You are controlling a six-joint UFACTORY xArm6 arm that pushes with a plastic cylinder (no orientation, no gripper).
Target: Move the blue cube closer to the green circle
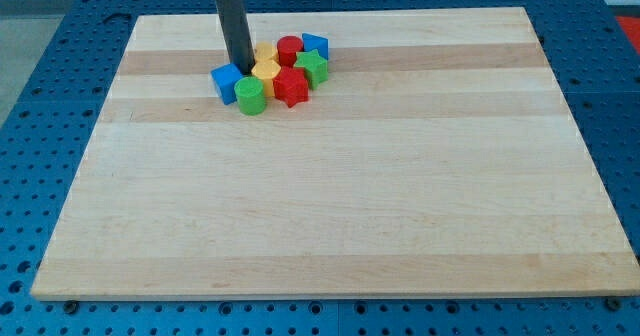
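Observation:
The blue cube (227, 82) sits at the left end of a tight cluster of blocks near the view's top. The green circle (250, 95), a short cylinder, is just to its lower right and touches it. My tip (242, 70) is at the end of the dark rod, just right of the blue cube's top edge, between the cube and a yellow block (266, 70).
The cluster also holds a second yellow block (265, 52), a red cylinder (289, 49), a red star (292, 86), a green star (313, 68) and another blue block (316, 46). The wooden board (330, 196) lies on a blue perforated table (40, 76).

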